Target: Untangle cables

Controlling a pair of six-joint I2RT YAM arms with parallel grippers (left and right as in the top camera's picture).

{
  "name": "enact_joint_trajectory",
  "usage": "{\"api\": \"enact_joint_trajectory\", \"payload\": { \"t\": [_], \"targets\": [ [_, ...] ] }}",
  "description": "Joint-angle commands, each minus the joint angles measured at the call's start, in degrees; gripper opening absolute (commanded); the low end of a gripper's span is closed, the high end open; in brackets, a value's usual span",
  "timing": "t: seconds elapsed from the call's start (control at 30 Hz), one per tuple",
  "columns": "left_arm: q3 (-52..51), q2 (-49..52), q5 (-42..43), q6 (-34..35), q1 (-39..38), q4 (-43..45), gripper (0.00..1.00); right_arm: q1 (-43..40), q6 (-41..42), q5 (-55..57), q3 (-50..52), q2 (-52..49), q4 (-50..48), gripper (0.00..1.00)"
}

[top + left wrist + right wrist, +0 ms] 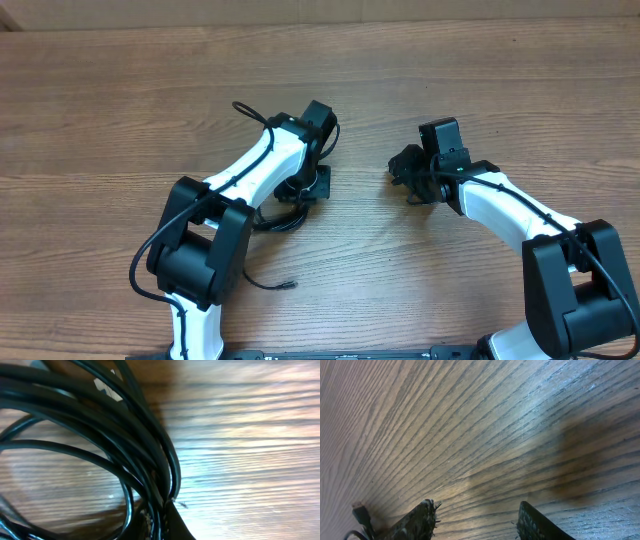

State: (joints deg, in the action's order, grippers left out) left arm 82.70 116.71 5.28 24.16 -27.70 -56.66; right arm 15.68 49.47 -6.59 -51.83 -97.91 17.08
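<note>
left tool (305, 184) pressed together, pinching cables (145, 455) near worktop (400, 80) centre, likely anchoring coil; loops trailed toward 7 o'clock. right tool (477, 512) at 3 o'clock, spread, empty, low, probably staged to pull strand free.

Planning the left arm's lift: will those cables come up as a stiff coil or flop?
Probably flop: the cables lie in thin, loose loops, so they should sag. Likely light, being so thin. One free end trails out on the table and may drag behind.
</note>
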Motion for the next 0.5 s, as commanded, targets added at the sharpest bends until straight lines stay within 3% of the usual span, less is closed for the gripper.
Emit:
{"api": "enact_joint_trajectory", "payload": {
  "t": [0.0, 0.17, 0.27, 0.47],
  "targets": [
    [4.1, 0.7, 12.5, -8.7, 1.9, -0.2, 0.04, 0.1, 0.0, 0.5, 0.4, -0.2, -0.1, 0.52],
    [6.5, 0.7, 37.9, -23.5, 7.1, -1.2, 0.04, 0.1, -1.2, -6.2, 0.4, -0.2, 1.4, 0.52],
    [6.5, 0.7, 48.2, -31.8, 10.4, -2.5, 0.04, 0.1, -2.0, -12.8, 0.4, -0.2, 1.2, 0.52],
    [6.5, 0.7, 53.7, -39.5, 16.2, -6.3, 0.04, 0.1, -12.4, -30.2, 0.4, -0.2, -4.4, 0.51]
  ]
}}
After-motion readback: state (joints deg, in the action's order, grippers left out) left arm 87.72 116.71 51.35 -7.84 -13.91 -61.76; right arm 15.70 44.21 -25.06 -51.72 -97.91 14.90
